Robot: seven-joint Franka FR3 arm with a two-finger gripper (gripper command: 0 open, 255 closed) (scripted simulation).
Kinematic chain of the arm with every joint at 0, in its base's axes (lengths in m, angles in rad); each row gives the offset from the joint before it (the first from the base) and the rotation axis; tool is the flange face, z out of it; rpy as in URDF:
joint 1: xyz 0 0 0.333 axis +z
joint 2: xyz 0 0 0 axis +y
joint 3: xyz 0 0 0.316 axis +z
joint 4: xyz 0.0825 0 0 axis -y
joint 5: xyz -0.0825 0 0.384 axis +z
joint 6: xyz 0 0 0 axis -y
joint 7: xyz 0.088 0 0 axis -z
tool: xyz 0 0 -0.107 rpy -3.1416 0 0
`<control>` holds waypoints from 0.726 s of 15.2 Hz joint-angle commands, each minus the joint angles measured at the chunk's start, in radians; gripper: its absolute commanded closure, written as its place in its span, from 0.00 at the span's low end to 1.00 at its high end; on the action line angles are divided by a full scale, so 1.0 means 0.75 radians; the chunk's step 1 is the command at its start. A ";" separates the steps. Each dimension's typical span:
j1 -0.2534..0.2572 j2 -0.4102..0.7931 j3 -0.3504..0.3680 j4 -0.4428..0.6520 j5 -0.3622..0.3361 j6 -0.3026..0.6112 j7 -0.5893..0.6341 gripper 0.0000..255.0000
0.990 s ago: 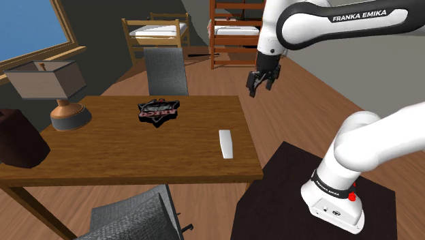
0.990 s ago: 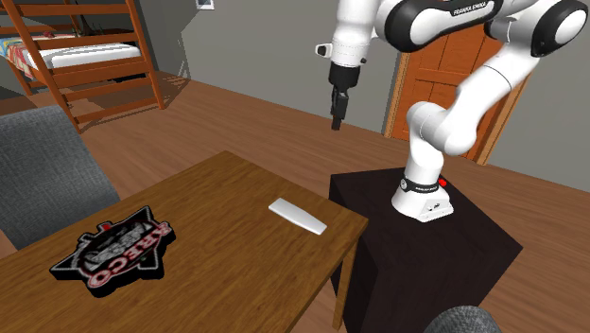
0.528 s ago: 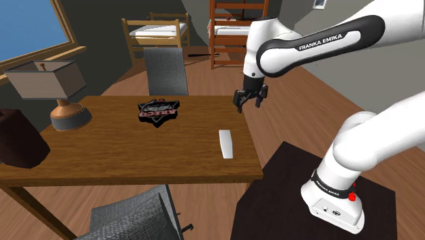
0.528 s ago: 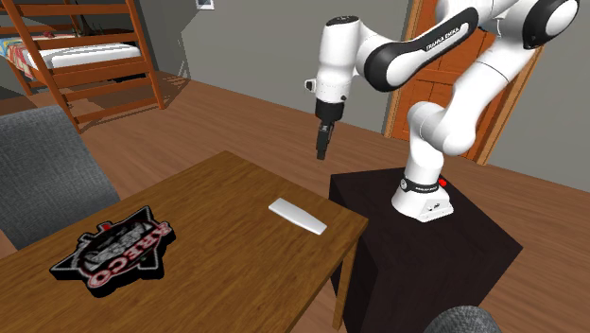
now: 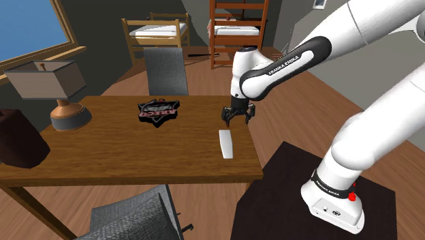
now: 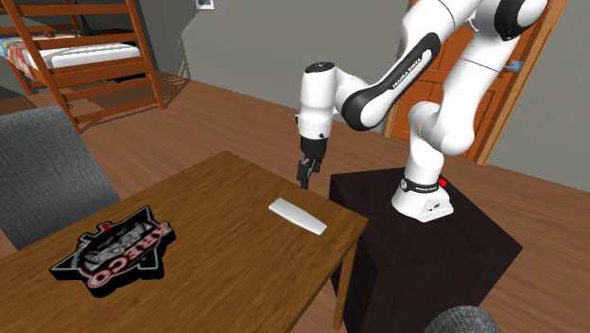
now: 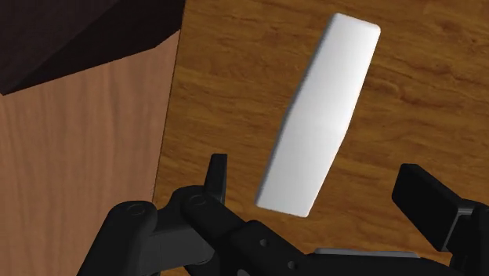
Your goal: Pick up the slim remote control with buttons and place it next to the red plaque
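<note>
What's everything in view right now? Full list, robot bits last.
remote: 1, white, table's stand-side edge, below gripper
plaque: 1, red and black, table's far side
lamp: 1, grey shade, brown base, on table
dark object: 1, brown-black, beside lamp
table: 1, brown wood, centre
chairs: 2, grey, behind and before table
bunk beds: 2, wooden, background
stand: 1, dark box, beside table
arm: 1, white, reaching over table
gripper: 1, black, open, above remote

A home bedroom: bunk beds (image 5: 235, 27), desk (image 5: 122, 153), lamp (image 5: 51, 92).
</note>
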 commanded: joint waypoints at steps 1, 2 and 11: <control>-0.013 0.118 0.027 0.015 -0.004 0.097 0.092 0.00; -0.020 0.174 0.035 0.024 -0.011 0.141 0.132 0.00; -0.041 0.538 0.042 0.092 -0.115 0.417 0.373 0.00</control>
